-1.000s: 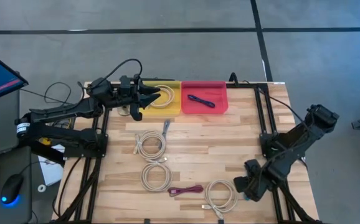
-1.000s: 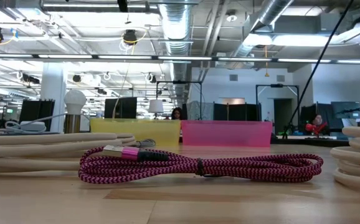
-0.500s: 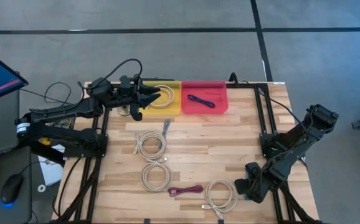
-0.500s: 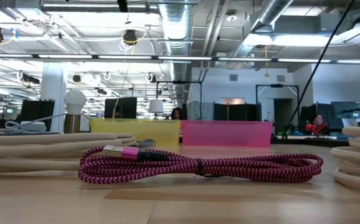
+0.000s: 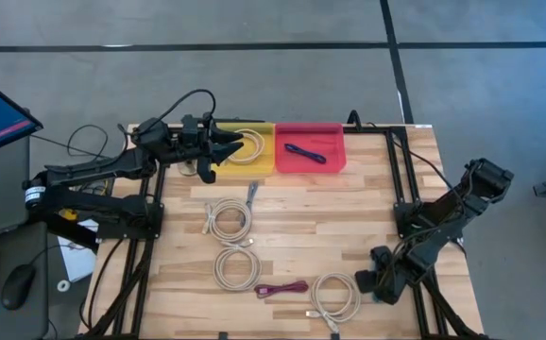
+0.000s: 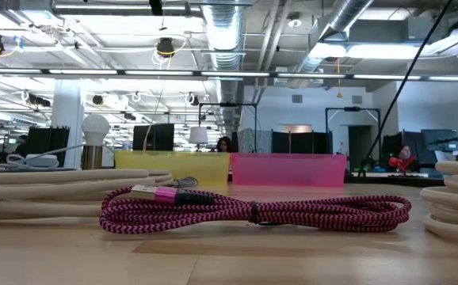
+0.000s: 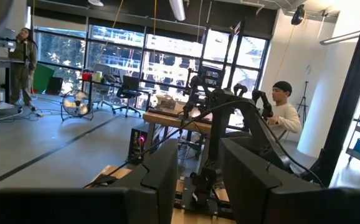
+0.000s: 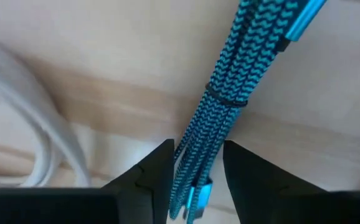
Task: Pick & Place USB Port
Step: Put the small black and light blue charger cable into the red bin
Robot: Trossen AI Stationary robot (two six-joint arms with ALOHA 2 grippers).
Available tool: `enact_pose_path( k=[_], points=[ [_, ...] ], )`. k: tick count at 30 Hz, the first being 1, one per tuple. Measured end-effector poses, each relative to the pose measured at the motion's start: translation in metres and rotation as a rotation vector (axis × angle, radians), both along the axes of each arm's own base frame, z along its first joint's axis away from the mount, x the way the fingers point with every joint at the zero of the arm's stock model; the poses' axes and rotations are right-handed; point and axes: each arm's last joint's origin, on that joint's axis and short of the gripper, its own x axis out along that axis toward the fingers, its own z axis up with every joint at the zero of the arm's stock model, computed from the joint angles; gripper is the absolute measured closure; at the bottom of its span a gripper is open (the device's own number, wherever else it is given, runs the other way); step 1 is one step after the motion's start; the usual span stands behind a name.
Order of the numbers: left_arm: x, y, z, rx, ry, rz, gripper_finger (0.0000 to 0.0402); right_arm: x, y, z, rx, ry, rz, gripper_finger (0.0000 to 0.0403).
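Observation:
A blue braided USB cable (image 8: pixel 220 118), bundled with a dark tie, lies on the wooden table near its right edge. My right gripper (image 8: pixel 197 168) points down on it, closing on the bundle; in the high view the right gripper (image 5: pixel 375 288) hides the cable. My left gripper (image 5: pixel 228 149) hovers over the yellow bin (image 5: pixel 254 165) at the far edge, slightly open and holding nothing; the left wrist view (image 7: pixel 198 180) looks out into the room. A white coil (image 5: pixel 245 144) lies in the yellow bin and a dark blue cable (image 5: pixel 304 151) in the pink bin (image 5: pixel 309 167). My right gripper is about to pinch the blue bundle between its two fingers (image 8: pixel 155 171), on the stretch (image 8: pixel 198 152) between the dark tie and the end with a blue plug. The fingers come from above, pointing down, and lie across the strands. The bundle rests on the table.
A white coil (image 5: pixel 334 295) lies just left of my right gripper, a magenta cable (image 5: pixel 282 289) beyond it. Two more white coils (image 5: pixel 228 219) (image 5: pixel 235 266) and a loose grey cable (image 5: pixel 251 194) occupy the table's middle. People are in the room behind.

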Motion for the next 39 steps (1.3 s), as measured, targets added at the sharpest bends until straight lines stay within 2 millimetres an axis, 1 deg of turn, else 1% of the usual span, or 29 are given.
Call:
enact_pose_path(
  k=[4, 10, 11, 14, 19, 24, 30, 34, 39],
  points=[
    [0.000, 0.000, 0.000, 0.000, 0.000, 0.000, 0.0285, -0.001, -0.001, -0.002, -0.008, 0.005, 0.003, 0.0302],
    [0.000, 0.000, 0.000, 0.000, 0.000, 0.001, 0.0285, -0.001, -0.001, -0.002, -0.009, -0.010, 0.043, 0.0387],
    [0.000, 0.000, 0.000, 0.000, 0.000, 0.001, 0.0285, -0.001, -0.001, -0.002, -0.009, -0.014, 0.054, 0.0392],
    [0.000, 0.000, 0.000, 0.000, 0.000, 0.001, 0.0285, 0.000, 0.000, -0.001, -0.009, -0.025, 0.081, 0.0389],
    [0.000, 0.000, 0.000, 0.000, 0.000, 0.001, 0.0285, 0.005, 0.001, 0.012, -0.053, -0.051, 0.145, 0.0397],
    [0.000, 0.000, 0.000, 0.000, 0.000, 0.001, 0.0285, 0.016, -0.005, 0.033, -0.120, -0.022, 0.206, 0.0399],
    [0.000, 0.000, 0.000, 0.000, 0.000, 0.001, 0.0285, 0.037, -0.022, 0.067, -0.216, -0.021, 0.305, 0.0401],
    [0.000, 0.000, 0.000, 0.000, 0.000, 0.001, 0.0285, 0.054, -0.041, 0.090, -0.312, -0.069, 0.359, 0.0402],
    [0.000, 0.000, 0.000, -0.003, 0.000, 0.000, 0.0285, 0.070, -0.076, 0.113, -0.418, -0.140, 0.400, 0.0402]
  ],
)
